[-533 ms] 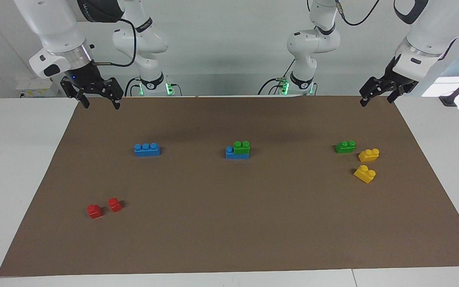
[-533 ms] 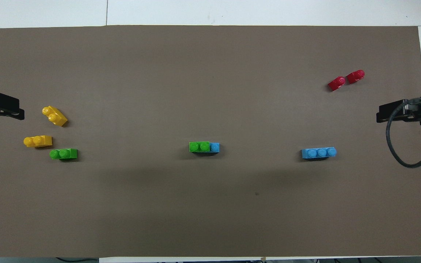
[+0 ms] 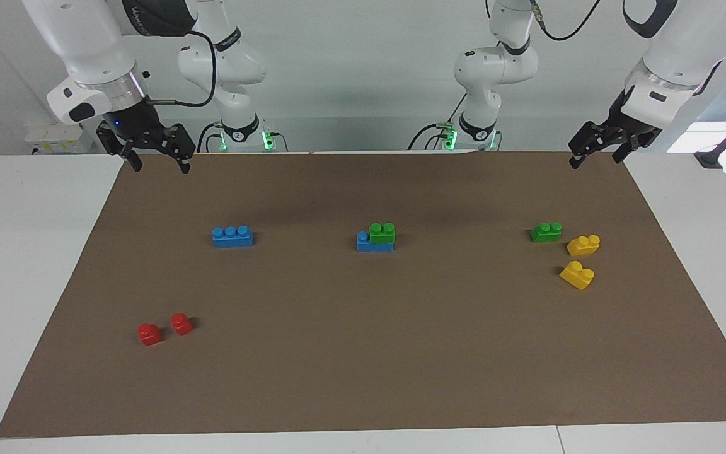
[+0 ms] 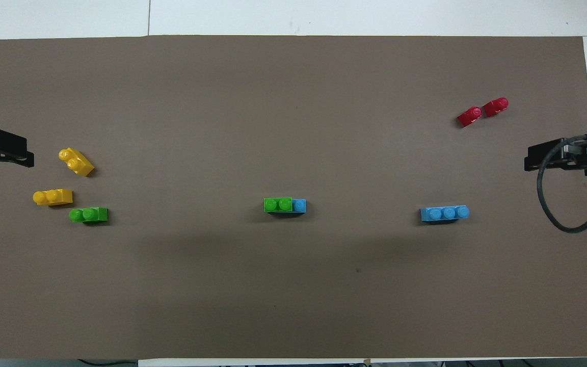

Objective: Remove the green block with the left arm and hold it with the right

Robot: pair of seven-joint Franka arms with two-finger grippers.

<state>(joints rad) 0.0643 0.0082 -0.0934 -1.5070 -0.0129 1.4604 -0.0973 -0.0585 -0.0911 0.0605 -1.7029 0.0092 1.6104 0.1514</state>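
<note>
One green block (image 3: 382, 232) (image 4: 278, 204) is stacked on a blue brick (image 3: 372, 244) (image 4: 299, 205) at the middle of the brown mat. A second green block (image 3: 546, 232) (image 4: 88, 214) lies loose toward the left arm's end. My left gripper (image 3: 595, 161) (image 4: 3, 153) hangs open and empty over the mat's short edge at its own end, about halfway along. At the other end my right gripper (image 3: 161, 168) (image 4: 553, 158) is also open and empty over the middle of the mat's short edge. Both are well away from the blocks.
Two yellow bricks (image 3: 583, 244) (image 3: 577, 275) lie beside the loose green block. A lone blue three-stud brick (image 3: 232, 236) sits toward the right arm's end, with two small red blocks (image 3: 149, 334) (image 3: 181, 323) farther from the robots. The brown mat (image 3: 401, 353) covers the table.
The right arm's wrist has shifted very slightly. The blocks and the left arm have not moved.
</note>
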